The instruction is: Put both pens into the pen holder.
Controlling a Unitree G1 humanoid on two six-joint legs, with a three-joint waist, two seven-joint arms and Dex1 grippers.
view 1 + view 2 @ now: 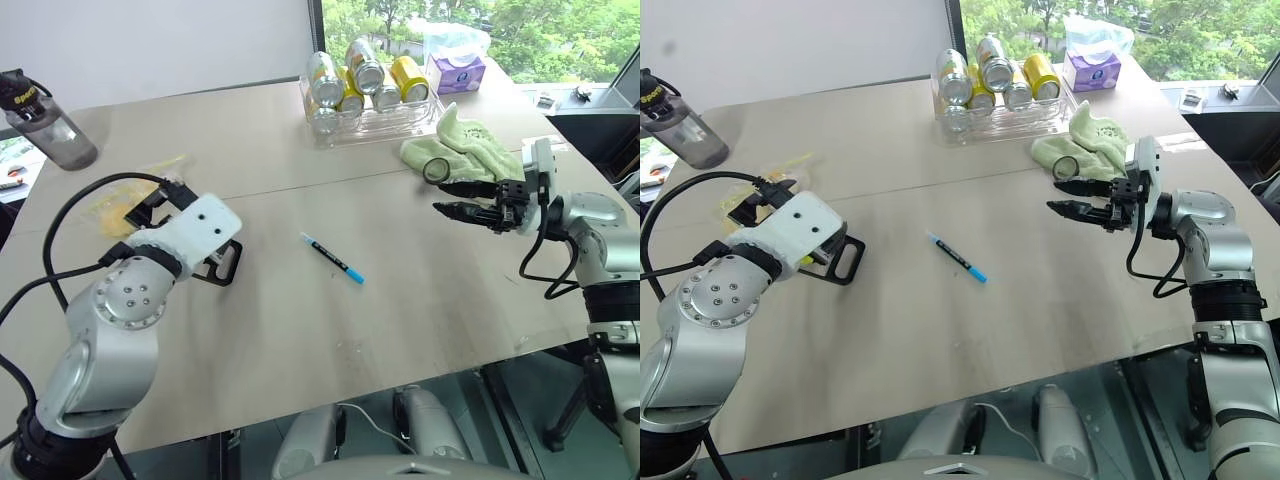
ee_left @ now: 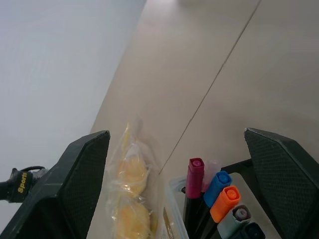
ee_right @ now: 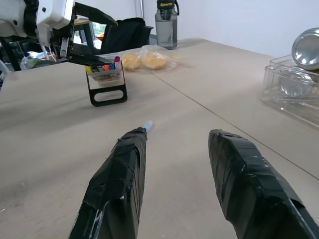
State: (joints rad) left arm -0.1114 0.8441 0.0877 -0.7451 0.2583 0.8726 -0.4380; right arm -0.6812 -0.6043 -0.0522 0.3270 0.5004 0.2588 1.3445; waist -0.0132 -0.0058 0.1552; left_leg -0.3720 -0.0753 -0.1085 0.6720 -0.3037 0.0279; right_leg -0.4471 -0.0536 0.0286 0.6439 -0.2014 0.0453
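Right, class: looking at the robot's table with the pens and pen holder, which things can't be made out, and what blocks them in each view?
- Pen holder: in the left eye view, mostly hidden behind the left gripper; its black frame shows.
- Pink-ended pen: its barrel is cut off by the left wrist view's edge.
- Blue-tipped pen: in the right wrist view, its barrel is hidden behind the right gripper.
- Bottle: label too small.

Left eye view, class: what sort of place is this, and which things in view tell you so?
Probably an office or lab by a window. A wide table carries a pen holder of markers, a tray of drink cans and a tissue box, with trees behind the glass.
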